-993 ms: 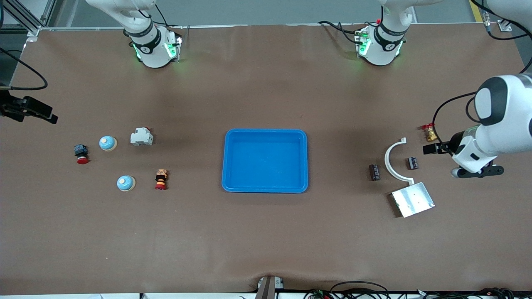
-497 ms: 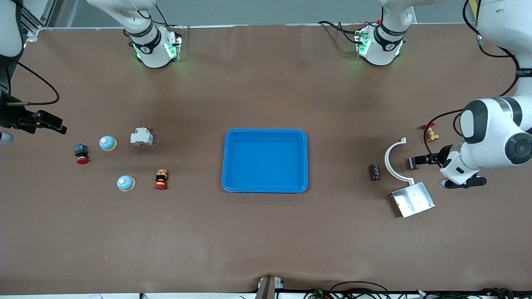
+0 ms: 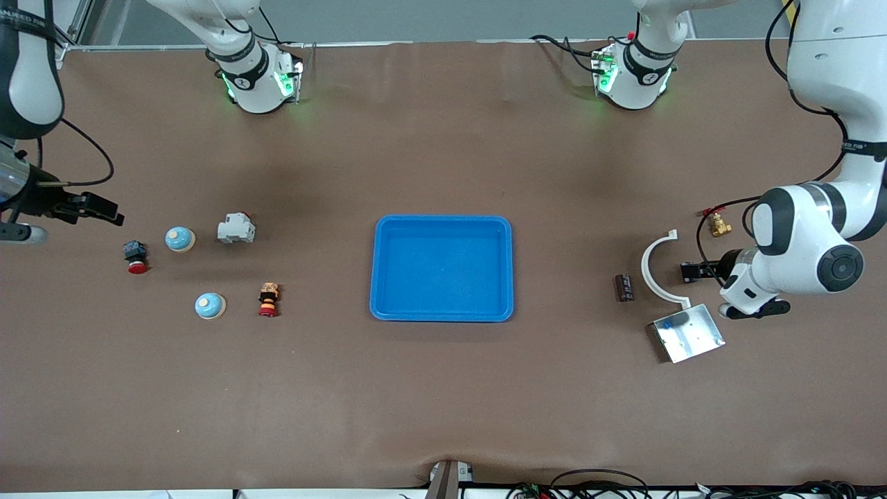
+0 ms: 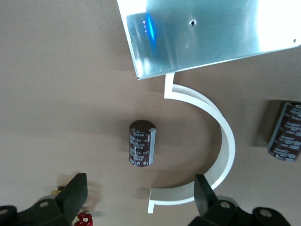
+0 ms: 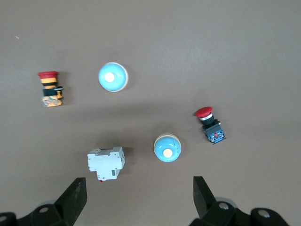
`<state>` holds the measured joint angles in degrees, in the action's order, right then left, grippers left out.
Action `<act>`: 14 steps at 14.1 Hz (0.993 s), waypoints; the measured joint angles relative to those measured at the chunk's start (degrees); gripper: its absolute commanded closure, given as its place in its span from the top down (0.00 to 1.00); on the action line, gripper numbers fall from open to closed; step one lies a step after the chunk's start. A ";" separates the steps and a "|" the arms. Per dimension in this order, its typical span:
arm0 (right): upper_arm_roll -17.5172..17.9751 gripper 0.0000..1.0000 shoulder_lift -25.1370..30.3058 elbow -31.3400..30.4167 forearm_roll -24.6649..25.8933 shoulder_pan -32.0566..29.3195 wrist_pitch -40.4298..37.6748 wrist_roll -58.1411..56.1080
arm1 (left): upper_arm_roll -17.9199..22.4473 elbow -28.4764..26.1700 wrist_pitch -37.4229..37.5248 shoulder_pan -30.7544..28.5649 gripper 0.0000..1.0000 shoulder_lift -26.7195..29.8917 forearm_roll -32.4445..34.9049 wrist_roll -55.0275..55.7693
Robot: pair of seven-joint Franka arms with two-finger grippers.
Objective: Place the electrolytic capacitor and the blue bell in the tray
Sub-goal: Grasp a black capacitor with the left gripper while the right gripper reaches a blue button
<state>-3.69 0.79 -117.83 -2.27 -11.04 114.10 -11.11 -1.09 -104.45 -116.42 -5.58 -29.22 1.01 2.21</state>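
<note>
Here, the left gripper (image 3: pixel 687 272) is held low, jaws spread wide and gripping nothing, over one electrolytic capacitor (image 4: pixel 141 142), which is seen lying on its side directly between the fingers (image 4: pixel 75 190) in the left wrist view. That capacitor is cradled inside the curve of a white curved bracket (image 3: pixel 655 270), and a second capacitor (image 3: pixel 624 287) is left just outside the curve, toward the tray. A silver metal plate (image 3: pixel 688 333) is found just beside the bracket's end (nearer the front camera than the gripper), and a small brass valve (image 3: pixel 718 224) sits near the gripper, farther from the front camera.

The blue tray (image 3: pixel 442 268) is set at mid-table, well apart from both grippers, with nothing in it.

At the right arm's end, the right gripper (image 3: pixel 104 211) is also held wide and unloaded, above the table near one blue bell (image 3: pixel 179 239) and a red-capped push button (image 3: pixel 135 256). A white breaker (image 3: pixel 235 228), a second bell (image 3: pixel 209 305) and a red-and-yellow button (image 3: pixel 268 299) are spread farther from that gripper, toward the tray.
</note>
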 measured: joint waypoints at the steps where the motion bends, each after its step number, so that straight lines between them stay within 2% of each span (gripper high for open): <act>1: 0.00 1.00 0.20 -2.40 0.00 -0.23 2.18 -0.02 | 0.00 0.01 -0.58 -0.01 1.00 -0.64 0.00 0.00; 5: -0.04 1.00 1.04 -11.15 0.00 -1.00 11.67 -3.10 | 0.00 0.02 -2.25 -0.09 1.00 -3.13 0.00 0.00; 10: -0.15 1.00 1.04 -16.47 0.00 -3.22 17.45 -4.33 | 0.01 0.01 -3.98 -0.35 1.00 -5.53 0.00 0.01; 14: -0.19 1.00 -0.44 -21.66 0.00 -3.78 25.98 -4.38 | 0.01 0.03 -4.90 -0.94 1.00 -6.73 0.00 0.01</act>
<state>-3.88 0.35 -139.49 -2.27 -14.81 140.07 -15.49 -1.08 -104.41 -121.33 -6.52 -35.95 1.01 2.22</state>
